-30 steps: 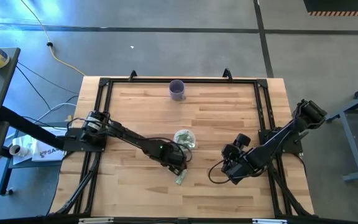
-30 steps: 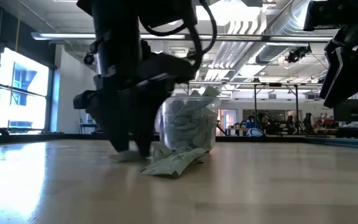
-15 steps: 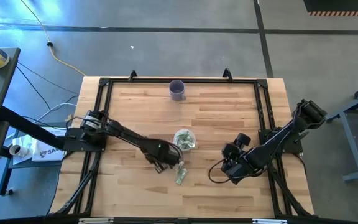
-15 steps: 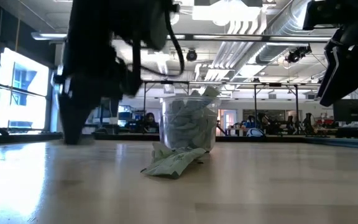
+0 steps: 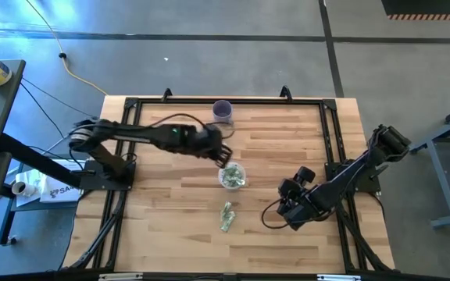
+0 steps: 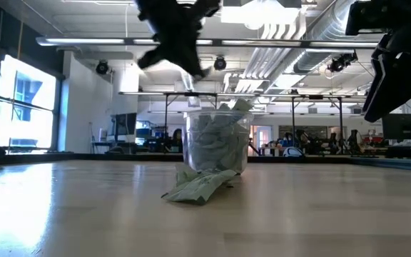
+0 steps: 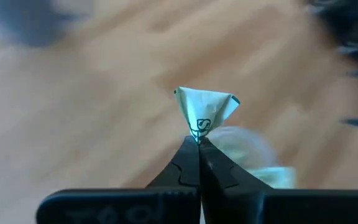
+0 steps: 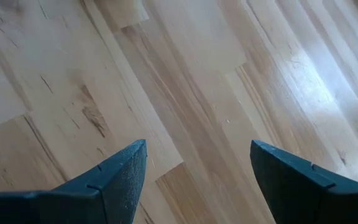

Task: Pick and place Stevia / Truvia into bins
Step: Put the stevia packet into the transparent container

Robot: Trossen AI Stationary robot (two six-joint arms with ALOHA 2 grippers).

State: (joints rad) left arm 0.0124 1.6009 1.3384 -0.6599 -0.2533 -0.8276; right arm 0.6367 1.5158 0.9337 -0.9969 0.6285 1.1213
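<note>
A clear round cup [image 5: 232, 176] stands near the table's middle, filled with pale green and white sachets [image 6: 216, 139]. More sachets [image 5: 226, 216] lie flat on the wood just nearer than the cup, seen in the low view as a crumpled heap [image 6: 198, 187]. My left gripper [image 5: 223, 157] hangs above the cup's far-left rim, shut on one sachet [image 7: 205, 112]. My right gripper [image 8: 197, 180] stands open over bare wood at the table's right. My left gripper pinches a single sachet by one end [image 7: 197, 134] between its fingertips. The rest of the sachet sticks out past the tips, crumpled and fanned wide. It is lifted clear of the table, above the cup.
An opaque purple cup [image 5: 223, 112] stands at the far edge of the table. A black frame [image 5: 209, 102] runs around the tabletop. Bare wood lies to the left of the clear cup.
My left gripper has shut on a sachet at the table beside the heap, then risen and swung toward the far edge, ending above the clear cup with the sachet lifted clear. The heap on the table has stayed.
</note>
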